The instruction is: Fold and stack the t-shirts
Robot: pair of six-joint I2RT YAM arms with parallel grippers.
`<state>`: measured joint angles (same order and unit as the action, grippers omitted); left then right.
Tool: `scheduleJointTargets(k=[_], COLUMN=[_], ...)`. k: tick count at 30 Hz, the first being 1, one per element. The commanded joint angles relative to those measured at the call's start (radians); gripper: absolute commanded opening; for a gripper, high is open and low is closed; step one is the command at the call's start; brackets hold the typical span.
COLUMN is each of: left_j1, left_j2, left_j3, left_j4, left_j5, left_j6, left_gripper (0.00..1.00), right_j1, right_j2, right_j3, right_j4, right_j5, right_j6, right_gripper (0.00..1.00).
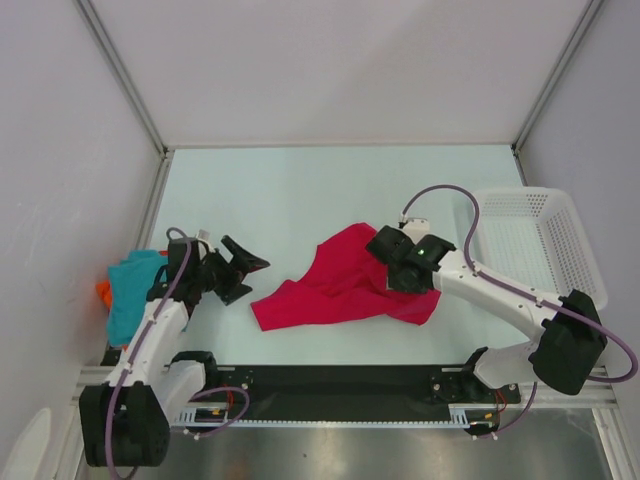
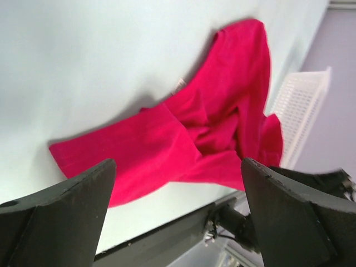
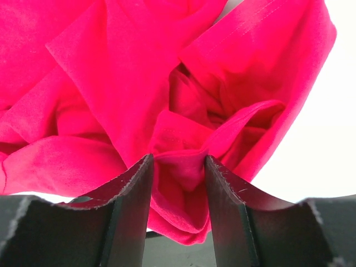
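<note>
The crimson-pink t-shirt [image 1: 335, 287] lies crumpled in the middle of the table, and it also shows in the left wrist view [image 2: 167, 139]. My right gripper [image 1: 393, 272] sits over its right part. In the right wrist view the gripper [image 3: 178, 158] is part open around a bunched fold of this shirt [image 3: 111, 67]. My left gripper [image 1: 255, 278] is open wide and empty, just left of the shirt's left end, and it faces the shirt in its own view [image 2: 177, 164]. The teal-blue t-shirt [image 1: 130, 292] lies at the table's left edge on the orange one [image 1: 103, 293].
A white mesh basket [image 1: 535, 245] stands at the right edge of the table, also seen in the left wrist view [image 2: 300, 111]. Grey walls close in the back and both sides. The black rail [image 1: 340, 385] runs along the near edge.
</note>
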<state>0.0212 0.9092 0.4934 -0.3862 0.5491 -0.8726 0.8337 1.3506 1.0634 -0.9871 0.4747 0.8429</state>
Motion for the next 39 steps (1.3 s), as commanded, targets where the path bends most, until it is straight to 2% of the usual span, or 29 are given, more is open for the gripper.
scheduleJointTargets(k=[1,9,10,13,20,27,30,32,33,34,35,36,37,39], left_j1=[-0.085,-0.216,-0.231,-0.288,-0.356,-0.399,-0.403,-0.403,-0.403,-0.403,-0.405,-0.403,-0.403,-0.405], left_j2=[0.077,0.168,0.184,0.241,0.408,0.465,0.474,0.473,0.467,0.461,0.456,0.451,0.448,0.444], left_j3=[0.112,0.165,0.193,0.246,0.251,0.218,0.206,0.189,0.182,0.175,0.165,0.162,0.162,0.162], left_j4=[-0.017,-0.078,-0.094,-0.128,-0.076,-0.028,-0.011,0.004,0.012,0.026,0.029,0.032,0.033,0.038], left_j5=[-0.199,-0.461,-0.538,-0.635,-0.6,-0.584,-0.565,-0.558,-0.531,-0.525,-0.519,-0.509,-0.502,-0.485], left_j6=[-0.026,0.0,0.007,0.032,0.014,-0.019,-0.026,-0.031,-0.032,-0.042,-0.046,-0.051,-0.052,-0.048], left_gripper=[1.0,1.0,0.99,1.0,1.0,0.99,0.95,0.81,0.7,0.42,0.23,0.12,0.08,0.06], right_j1=[-0.008,-0.045,-0.047,-0.058,-0.09,-0.117,-0.134,-0.143,-0.145,-0.146,-0.148,-0.15,-0.15,-0.151], right_j2=[-0.007,-0.033,-0.034,-0.033,-0.033,-0.068,-0.085,-0.093,-0.102,-0.107,-0.11,-0.116,-0.116,-0.123], right_j3=[0.056,0.098,0.108,0.121,0.124,0.116,0.106,0.099,0.092,0.09,0.087,0.086,0.083,0.083], right_j4=[-0.03,-0.051,-0.053,-0.056,-0.045,-0.059,-0.058,-0.059,-0.058,-0.058,-0.058,-0.059,-0.061,-0.061], right_j5=[0.044,0.042,0.042,0.036,0.018,0.01,0.004,-0.002,-0.004,-0.007,-0.008,-0.01,-0.01,-0.013], right_j6=[-0.016,-0.062,-0.067,-0.082,-0.11,-0.131,-0.137,-0.137,-0.137,-0.136,-0.137,-0.136,-0.137,-0.134], right_gripper=[0.47,0.47,0.47,0.47,0.47,0.47,0.47,0.47,0.48,0.47,0.47,0.47,0.47,0.47])
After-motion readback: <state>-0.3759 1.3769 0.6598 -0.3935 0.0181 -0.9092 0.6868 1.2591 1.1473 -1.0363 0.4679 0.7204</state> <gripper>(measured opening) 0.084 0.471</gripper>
